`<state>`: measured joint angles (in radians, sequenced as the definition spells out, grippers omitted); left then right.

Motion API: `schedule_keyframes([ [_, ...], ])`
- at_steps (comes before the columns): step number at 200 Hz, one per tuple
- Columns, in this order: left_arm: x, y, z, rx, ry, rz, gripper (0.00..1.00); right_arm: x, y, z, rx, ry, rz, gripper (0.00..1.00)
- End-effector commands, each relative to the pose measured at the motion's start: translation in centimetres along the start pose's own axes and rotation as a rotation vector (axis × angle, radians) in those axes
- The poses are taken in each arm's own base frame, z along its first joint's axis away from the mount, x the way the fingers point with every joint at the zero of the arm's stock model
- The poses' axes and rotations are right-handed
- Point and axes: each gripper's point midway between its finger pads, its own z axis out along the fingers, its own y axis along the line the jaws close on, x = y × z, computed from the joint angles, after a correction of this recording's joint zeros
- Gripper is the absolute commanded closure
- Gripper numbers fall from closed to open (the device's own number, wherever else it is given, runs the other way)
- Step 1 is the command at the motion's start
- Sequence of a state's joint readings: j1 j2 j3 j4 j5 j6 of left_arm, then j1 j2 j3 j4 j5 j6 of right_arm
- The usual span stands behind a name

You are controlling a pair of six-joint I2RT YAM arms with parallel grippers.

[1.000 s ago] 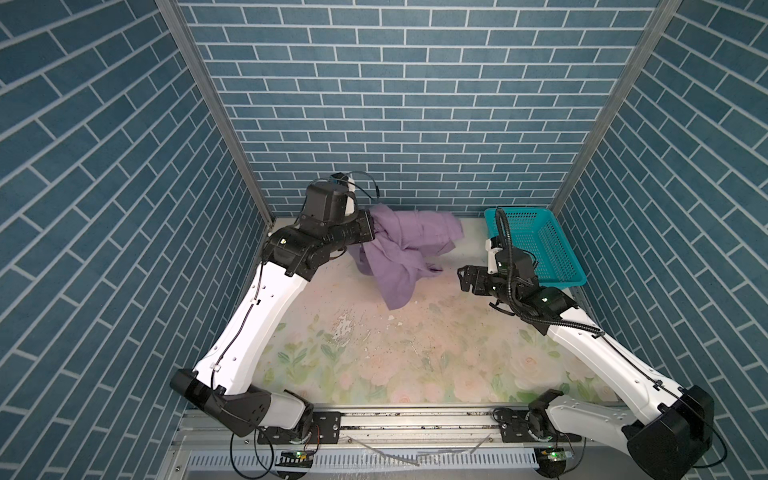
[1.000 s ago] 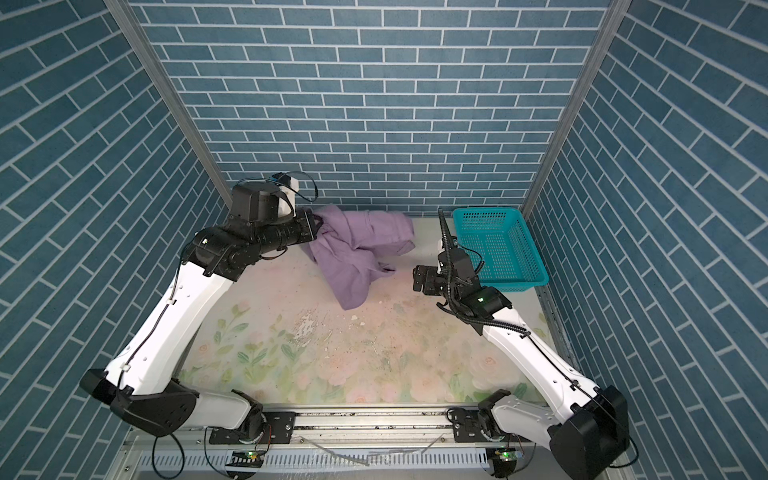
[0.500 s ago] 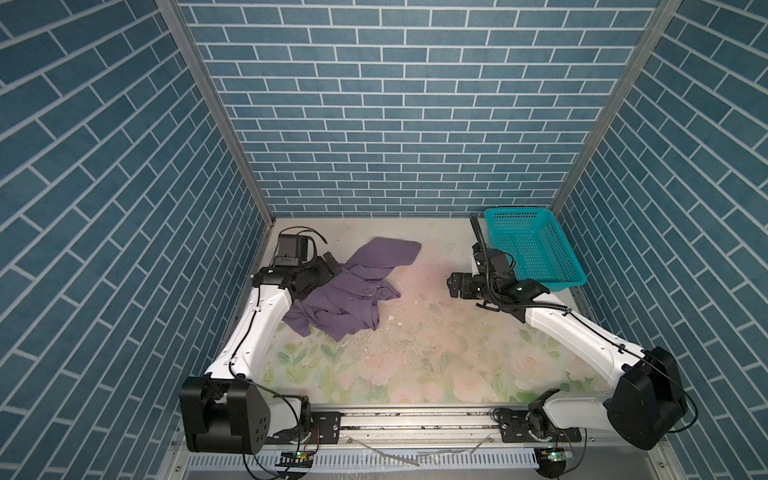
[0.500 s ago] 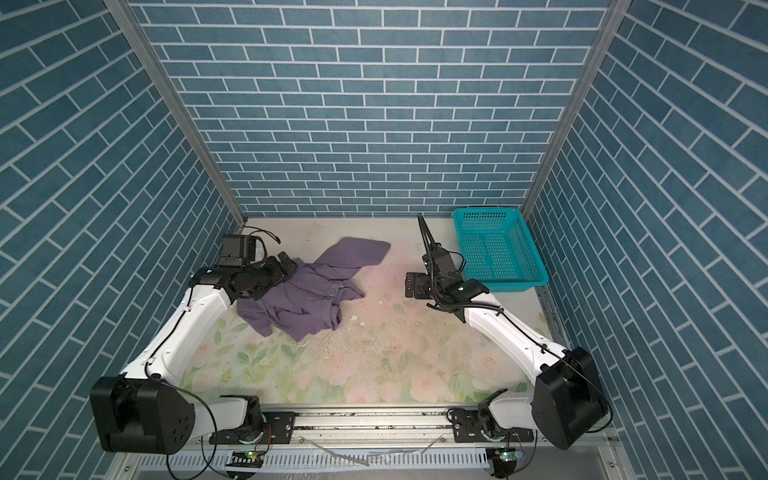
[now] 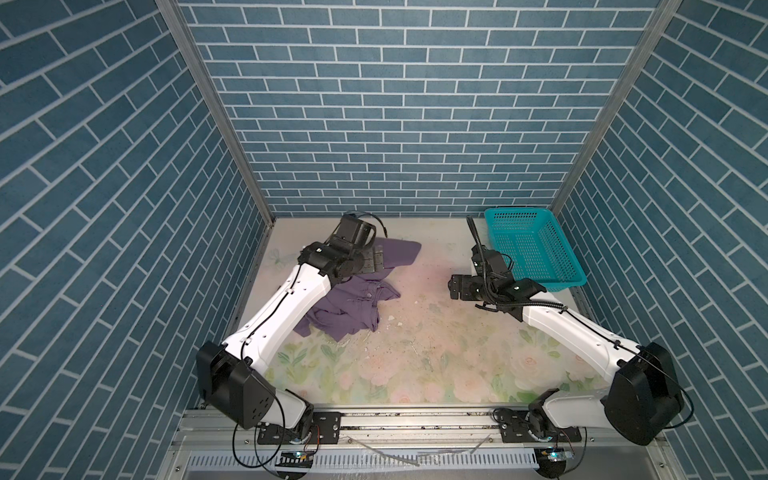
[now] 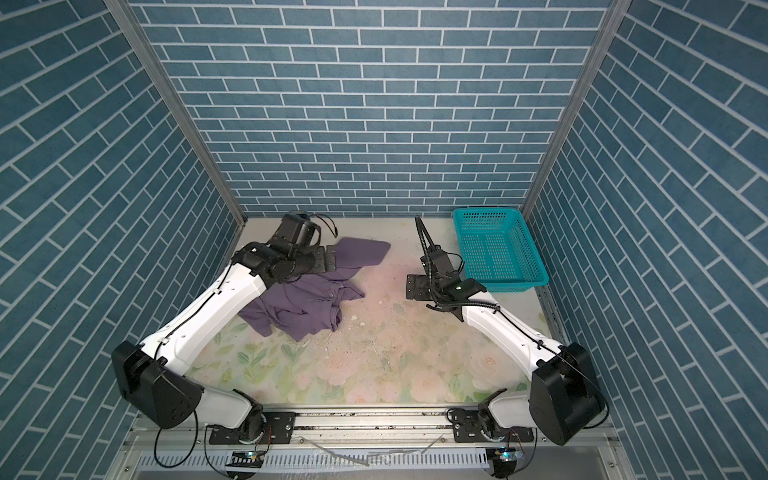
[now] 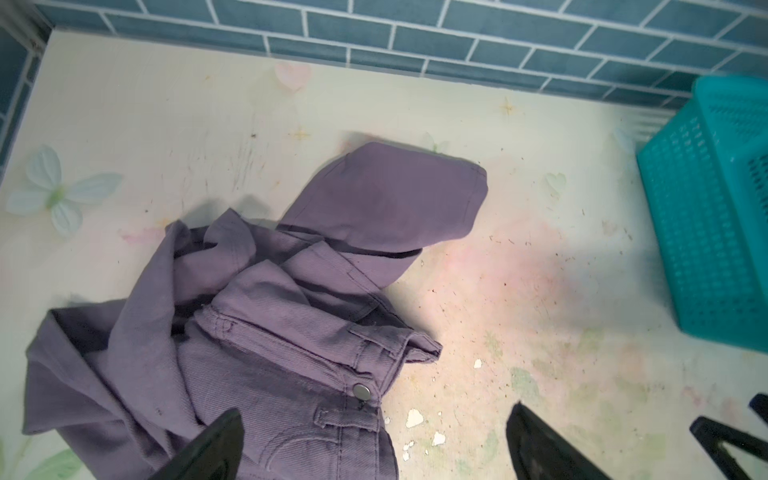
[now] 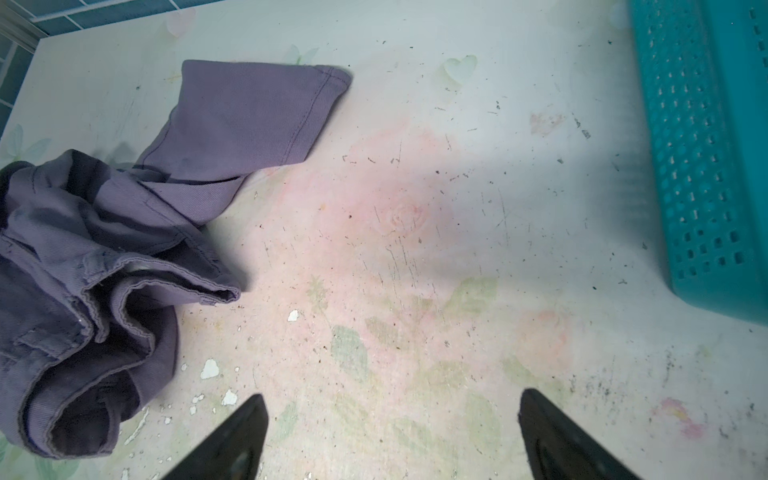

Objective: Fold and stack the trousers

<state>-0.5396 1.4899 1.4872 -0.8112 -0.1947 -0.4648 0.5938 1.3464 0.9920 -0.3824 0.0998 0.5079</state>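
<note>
Trousers point(image 5: 353, 309) in both top views: crumpled heap near table point(image 5: 415, 374) left edge, one leg lying toward far edge. Left gripper point(image 5: 374, 261) above heap, jaws wide, holding nothing. Right gripper point(image 5: 456, 286) right of centre, wide open, empty, near basket point(image 5: 517, 212) in far-right corner.
Left wrist: waistband button point(image 7: 361, 390) facing up, fingers point(image 7: 216, 440) spread, gripping nothing.
Right wrist: bare table under jaws, heap well apart.
Step, my read: spreading flat, no fold yet.
Next: left gripper alone takes cloth at far leg.

Trousers point(image 7: 291, 332): matt purple twill cloth, stitched seams.
Button point(image 7: 361, 390): shiny metal.
Basket point(image 5: 515, 212), two o'clock: smooth teal plastic mesh.
Table point(image 5: 436, 340): matt floral print, scratched, chipped.
Walls point(image 5: 395, 124): matt blue brick pattern.
</note>
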Motion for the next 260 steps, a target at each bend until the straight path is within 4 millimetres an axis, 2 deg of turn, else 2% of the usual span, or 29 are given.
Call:
schedule_keyframes([
  [1, 1.7, 0.9, 0.4, -0.167, 0.064, 0.18, 0.01, 0.8, -0.6, 0.1, 0.028, 0.013, -0.005, 0.05],
  [36, 4.4, -1.5, 3.6, -0.131, 0.172, 0.231, 0.01, 1.2, -0.3, 0.1, -0.005, 0.007, 0.016, 0.06],
  [106, 10.4, -3.2, 12.0, -0.108, 0.377, 0.252, 0.01, 2.8, -1.6, -0.5, 0.019, 0.012, 0.01, 0.06],
  [123, 12.0, -2.8, 13.7, -0.138, 0.43, 0.266, 0.04, 2.7, -1.7, -0.8, 0.02, 0.003, 0.012, 0.06],
  [131, 12.7, -2.4, 14.4, -0.155, 0.457, 0.265, 0.1, 2.8, -1.8, -0.9, 0.024, -0.001, 0.014, 0.06],
  [137, 13.3, -2.2, 15.0, -0.158, 0.482, 0.259, 0.2, 2.7, -1.9, -1.0, 0.029, -0.006, 0.019, 0.06],
  [150, 14.3, -2.2, 15.7, -0.148, 0.527, 0.234, 0.63, 2.6, -2.2, -1.2, 0.036, -0.022, 0.033, 0.06],
  [157, 14.3, -2.3, 15.8, -0.142, 0.536, 0.228, 0.79, 2.7, -2.3, -1.3, 0.041, -0.027, 0.036, 0.06],
  [164, 13.9, -2.7, 15.6, -0.132, 0.529, 0.224, 0.86, 2.7, -2.5, -1.3, 0.048, -0.03, 0.041, 0.06],
  [177, 12.4, -3.4, 14.8, -0.108, 0.5, 0.215, 0.92, 2.7, -3.0, -1.4, 0.074, -0.038, 0.052, 0.06],
  [208, 5.7, -7.2, 10.3, 0.007, 0.38, 0.2, 1.0, 2.8, -3.6, -1.5, 0.097, -0.04, 0.051, 0.13],
  [227, 0.9, -10.5, 6.2, 0.133, 0.288, 0.184, 1.0, 2.7, -3.5, -1.6, 0.089, -0.05, 0.051, 0.2],
  [260, -7.6, -16.3, -3.5, 0.436, 0.051, 0.125, 1.0, 2.7, -3.3, -1.7, 0.059, -0.071, 0.051, 0.35],
])
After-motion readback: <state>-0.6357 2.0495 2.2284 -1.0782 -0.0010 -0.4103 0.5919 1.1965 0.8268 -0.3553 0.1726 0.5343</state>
